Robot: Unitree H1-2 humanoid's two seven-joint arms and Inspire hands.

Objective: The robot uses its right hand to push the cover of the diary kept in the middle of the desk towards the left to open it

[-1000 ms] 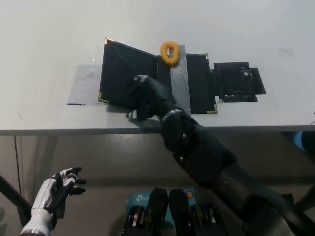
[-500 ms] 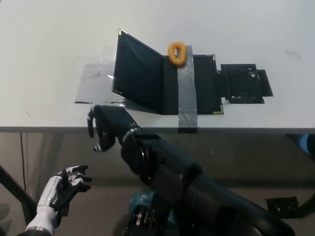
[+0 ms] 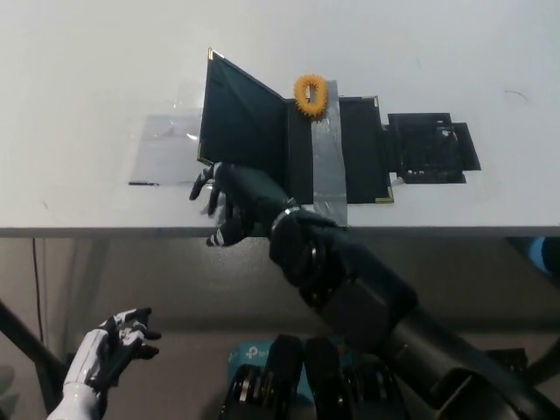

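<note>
We see the diary (image 3: 297, 144) mid-counter (image 3: 87, 70), taped down, its cover (image 3: 241, 118) raised and tilted left. Right hand (image 3: 229, 203) sits at the cover's near edge by the counter front, fingers spread, holding nothing. Left hand (image 3: 109, 350) rests low below the counter, fingers apart, empty. An orange ring (image 3: 310, 94) lies at the spine's far end.

Dark diary (image 3: 293, 149) laid in the middle of the desk (image 3: 87, 70), cover (image 3: 241, 122) lifted halfway, tilted up to the left
</note>
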